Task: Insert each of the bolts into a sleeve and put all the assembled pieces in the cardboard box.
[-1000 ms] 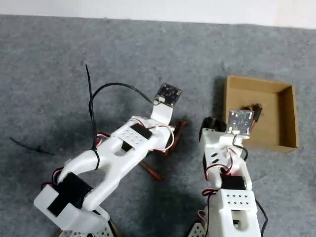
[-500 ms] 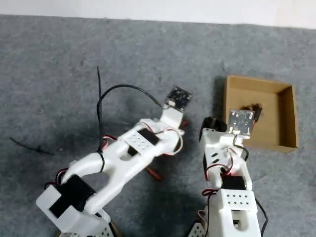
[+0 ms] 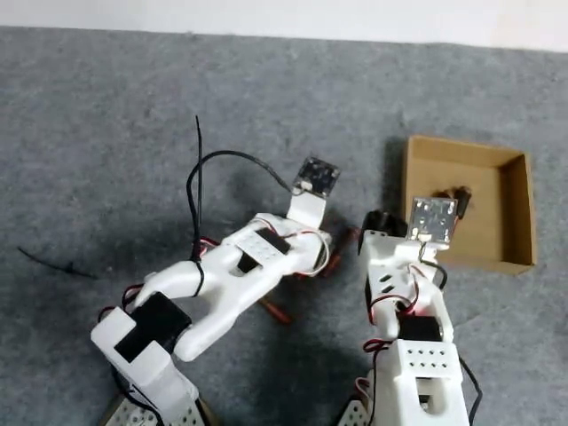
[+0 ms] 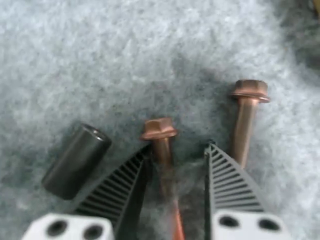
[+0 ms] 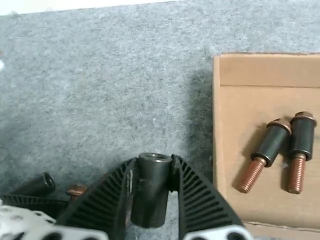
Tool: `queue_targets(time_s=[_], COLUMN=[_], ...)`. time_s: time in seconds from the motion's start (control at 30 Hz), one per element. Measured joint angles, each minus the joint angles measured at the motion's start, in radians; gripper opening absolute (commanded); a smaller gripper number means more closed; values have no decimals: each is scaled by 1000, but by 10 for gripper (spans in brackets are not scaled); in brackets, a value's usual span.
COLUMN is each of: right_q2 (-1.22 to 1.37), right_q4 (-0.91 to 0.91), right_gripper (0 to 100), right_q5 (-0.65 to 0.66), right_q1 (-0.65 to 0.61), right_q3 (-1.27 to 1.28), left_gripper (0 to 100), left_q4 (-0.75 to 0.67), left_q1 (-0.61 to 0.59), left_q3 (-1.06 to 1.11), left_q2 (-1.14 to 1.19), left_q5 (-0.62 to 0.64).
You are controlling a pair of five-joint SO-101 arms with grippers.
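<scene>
Right wrist view: gives two assembled pieces side by side on the floor of the cardboard box, touching or nearly so. Gives also the right claw clamped on a dark sleeve, open end outward, over the grey bench just beside the box wall. Left wrist view: puts the left claw apart, astride the shank of one copper bolt flat on the bench, not closed on it. Second bolt just beside one finger, loose sleeve near the other. Judged about halfway: two pieces boxed, three bolts to sleeve and box. Probable next step: close on the straddled bolt, mate with the held sleeve. Box count from the right wrist view. Loose-bolt count from the left wrist and high views, claw-to-bolt fit from the left wrist view. From the high view, overall layout: left arm and right arm close together, box just beyond the right arm.
</scene>
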Motion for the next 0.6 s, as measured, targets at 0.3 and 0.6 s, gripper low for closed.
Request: queue_targets(time_s=[0.3, 0.6], right_q2=[0, 0], right_q4=[0, 0], right_gripper=[6, 6], right_q5=[0, 0], right_q1=[0, 0], right_q3=[0, 0], left_gripper=[171, 171], left_q4=[178, 229], left_q1=[-20, -32], left_q3=[-77, -87], left_q2=[9, 9], left_q5=[5, 6])
